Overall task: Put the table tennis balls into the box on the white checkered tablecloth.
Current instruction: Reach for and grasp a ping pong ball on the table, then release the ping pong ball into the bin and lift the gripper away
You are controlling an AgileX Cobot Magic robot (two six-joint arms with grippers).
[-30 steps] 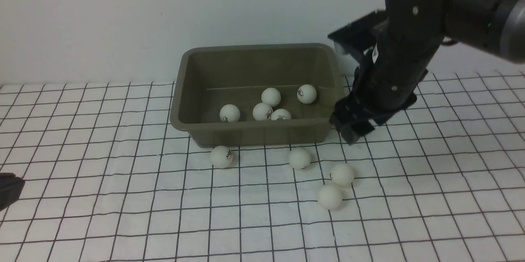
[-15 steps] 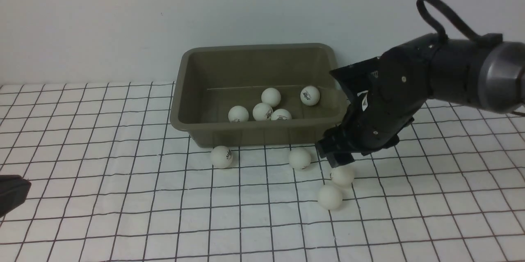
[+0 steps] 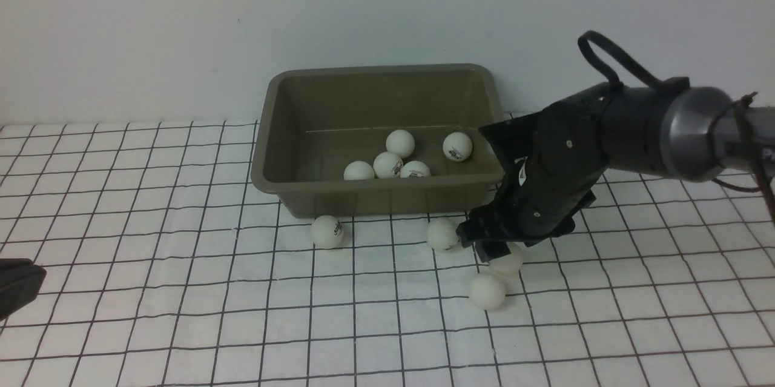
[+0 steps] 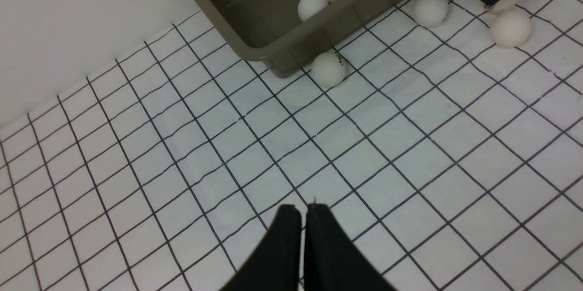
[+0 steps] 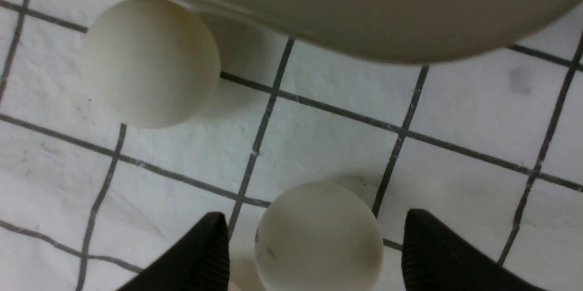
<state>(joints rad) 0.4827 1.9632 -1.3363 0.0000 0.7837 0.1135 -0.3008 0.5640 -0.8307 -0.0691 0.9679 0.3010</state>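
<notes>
Box (image 3: 378, 196): unmoved, 5 balls in; leftmost one has rolled right. Right arm (image 3: 636, 126): dropped since 1 s ago, open jaws now straddling 1 ball (image 5: 319, 241), no grip. Left jaws clenched, empty. 4 balls outside, so next pick looks lined up.

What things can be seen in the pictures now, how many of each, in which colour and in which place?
box: one, olive-grey, on the cloth, near the wall
balls in box: at least five, white, on its floor
balls outside box: four, white, on the cloth, on the robot's side of the box
cloth: one, white with black lines, under box and balls
wall: one, pale, behind the cloth
left gripper: one, black, shut, over the cloth
right gripper: one, black, open, its fingers on either side of one outside ball
</notes>
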